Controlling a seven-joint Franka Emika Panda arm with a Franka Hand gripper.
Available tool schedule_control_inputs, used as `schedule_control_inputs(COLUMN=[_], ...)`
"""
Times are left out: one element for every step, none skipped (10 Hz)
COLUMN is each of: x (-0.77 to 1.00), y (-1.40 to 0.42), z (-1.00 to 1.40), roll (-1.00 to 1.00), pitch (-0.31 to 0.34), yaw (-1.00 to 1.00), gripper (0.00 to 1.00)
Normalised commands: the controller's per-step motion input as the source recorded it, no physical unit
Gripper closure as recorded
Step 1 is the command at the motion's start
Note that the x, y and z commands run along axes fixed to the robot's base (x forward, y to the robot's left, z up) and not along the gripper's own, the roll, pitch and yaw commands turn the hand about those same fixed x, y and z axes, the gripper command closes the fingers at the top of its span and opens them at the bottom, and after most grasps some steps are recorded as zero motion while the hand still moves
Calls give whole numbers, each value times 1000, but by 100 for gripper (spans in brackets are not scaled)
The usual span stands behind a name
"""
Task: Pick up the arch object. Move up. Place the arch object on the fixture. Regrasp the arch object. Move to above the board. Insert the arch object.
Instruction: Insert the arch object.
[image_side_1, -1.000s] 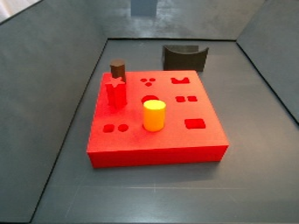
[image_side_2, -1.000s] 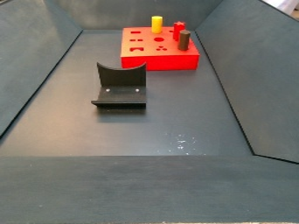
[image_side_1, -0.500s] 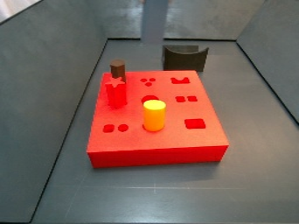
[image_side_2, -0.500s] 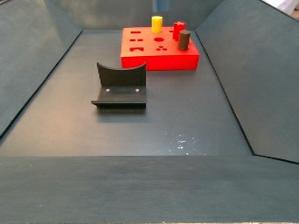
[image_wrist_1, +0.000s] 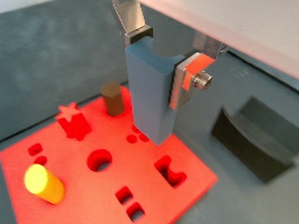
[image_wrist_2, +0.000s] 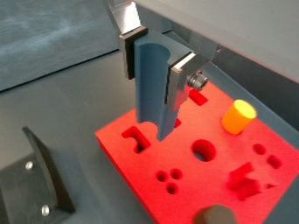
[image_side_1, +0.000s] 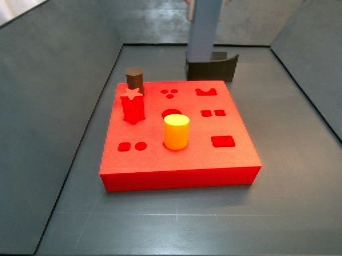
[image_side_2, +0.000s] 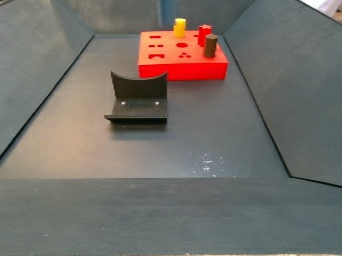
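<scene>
Gripper (image_wrist_1: 158, 54) fingers (image_wrist_1: 193, 79) clamp the slate-blue arch block (image_wrist_1: 149, 96), long axis vertical, above the bright red holed board (image_wrist_1: 187, 188)

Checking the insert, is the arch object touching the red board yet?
Apart. In a side view the arch object, held in the gripper, hangs above the board.

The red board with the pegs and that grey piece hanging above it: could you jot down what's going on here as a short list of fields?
gripper: above the board, shut on the arch object
arch object: blue-grey, held upright, hanging over the board, not inserted
board: red, on the floor
pegs in board: yellow cylinder, red star peg, brown cylinder
fixture: dark, empty, apart from the board
</scene>
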Motion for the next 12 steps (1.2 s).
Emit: schedule_control_inputs(x=[709,537,414,243,0,-37,-106,-294,-146,-129,0,117], y=[71,6,0,54,97,160,86,0,-69,-57,-17,0], z=[-549,-706,-723,-671,-351,-94,0,-31,-117,-109,-126,-171], roll=[-113,-10,0,0,54,91,117,23,0,0,-13,-3], pitch=[-34,-77,-107,-146,0,57,76,0,-61,-63,-41,0], yaw=[-429,-329,-294,-100,0,0,0,0,0,0,0,-20], gripper=[100,100,100,100,100,100,100,100,100,100,100,100])
